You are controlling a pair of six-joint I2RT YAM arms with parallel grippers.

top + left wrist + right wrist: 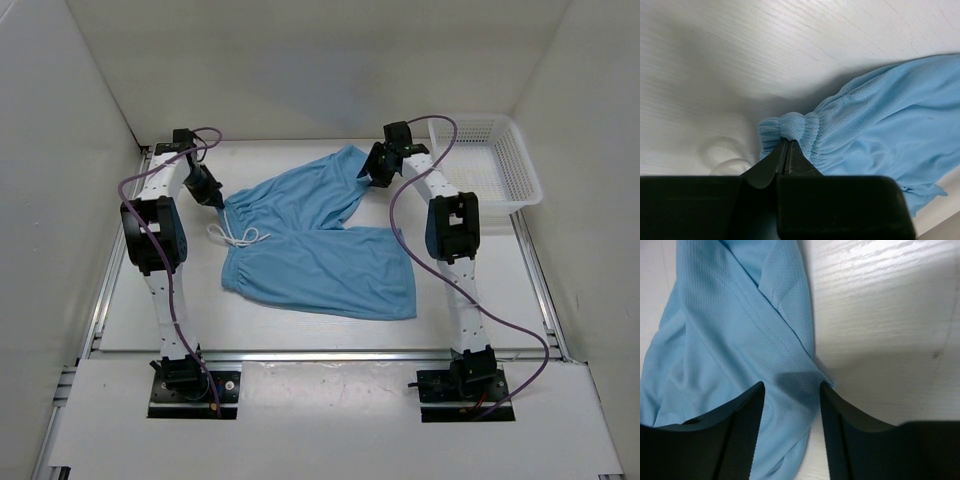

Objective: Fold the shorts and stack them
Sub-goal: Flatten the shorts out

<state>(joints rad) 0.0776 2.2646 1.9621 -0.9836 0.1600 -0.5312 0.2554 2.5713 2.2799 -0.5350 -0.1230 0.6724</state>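
Here, the left gripper (786, 152) pinches the gathered waistband of the light sky-blue thin-fabric shorts (320, 262) mid-frame; the right gripper (790, 390) gapes wide over a leg.

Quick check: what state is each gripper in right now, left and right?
Left gripper: closed, pinching the gathered waistband of the shorts.
Right gripper: open, set astride a leg hem of the shorts, not clamped.

White table (300, 335) with pale wood grain, plain white enclosure walls (300, 60), aluminium side rails (105, 290), even light
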